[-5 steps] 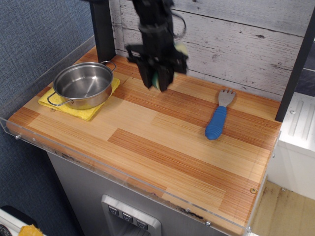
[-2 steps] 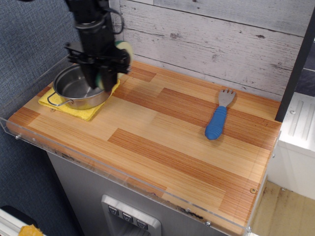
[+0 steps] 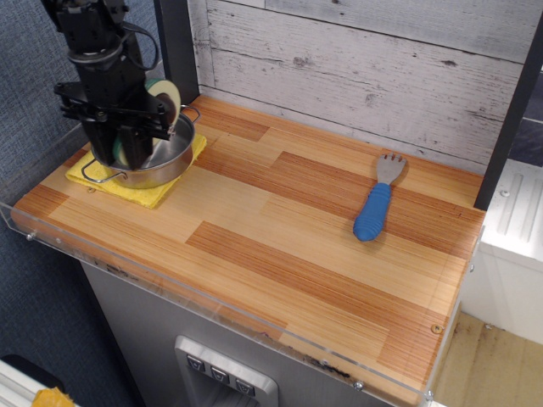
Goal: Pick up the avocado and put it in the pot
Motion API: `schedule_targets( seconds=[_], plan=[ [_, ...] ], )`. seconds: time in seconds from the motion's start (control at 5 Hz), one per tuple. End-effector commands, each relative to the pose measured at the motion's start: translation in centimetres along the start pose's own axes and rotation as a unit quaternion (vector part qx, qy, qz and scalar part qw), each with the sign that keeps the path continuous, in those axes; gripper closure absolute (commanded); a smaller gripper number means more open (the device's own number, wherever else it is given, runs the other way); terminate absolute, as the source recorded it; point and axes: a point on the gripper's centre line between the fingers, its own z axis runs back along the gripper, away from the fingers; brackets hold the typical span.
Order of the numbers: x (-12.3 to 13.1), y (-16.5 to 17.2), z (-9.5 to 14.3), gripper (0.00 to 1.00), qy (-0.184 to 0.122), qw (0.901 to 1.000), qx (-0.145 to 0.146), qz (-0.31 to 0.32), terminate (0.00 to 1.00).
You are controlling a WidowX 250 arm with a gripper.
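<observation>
My gripper [image 3: 121, 153] hangs over the shiny steel pot [image 3: 168, 161] at the table's left end and is shut on the avocado [image 3: 164, 97]. The avocado stands on edge between the fingers; its pale yellow-green face shows above the right finger and a green patch shows low between the fingers. The arm hides most of the pot; only its right rim, part of the bowl and both wire handles show. I cannot tell whether the avocado touches the pot's bottom.
The pot sits on a yellow cloth [image 3: 153, 193]. A fork with a blue handle [image 3: 376, 204] lies on the right half of the wooden table. A clear plastic lip [image 3: 212, 297] runs along the front edge. A black post [image 3: 176, 38] and plank wall stand behind.
My gripper has carried the avocado left from the table's back middle to above the pot, and has stayed at about the same height. The fork has not moved.
</observation>
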Motion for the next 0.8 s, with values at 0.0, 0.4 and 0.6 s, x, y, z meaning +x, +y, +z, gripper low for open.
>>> schedule_targets(
  seconds=[0.0, 0.4, 0.6],
  plan=[
    [1.3, 3.8, 0.3, 1.00, -0.032, 0.9984, 0.012, 0.044, 0.00],
    [2.2, 3.7, -1.5, 1.00, -0.010, 0.9994, 0.005, 0.033, 0.00],
    [2.7, 2.8, -1.1, 0.00, -0.011, 0.9997, 0.014, 0.015, 0.00]
  ],
)
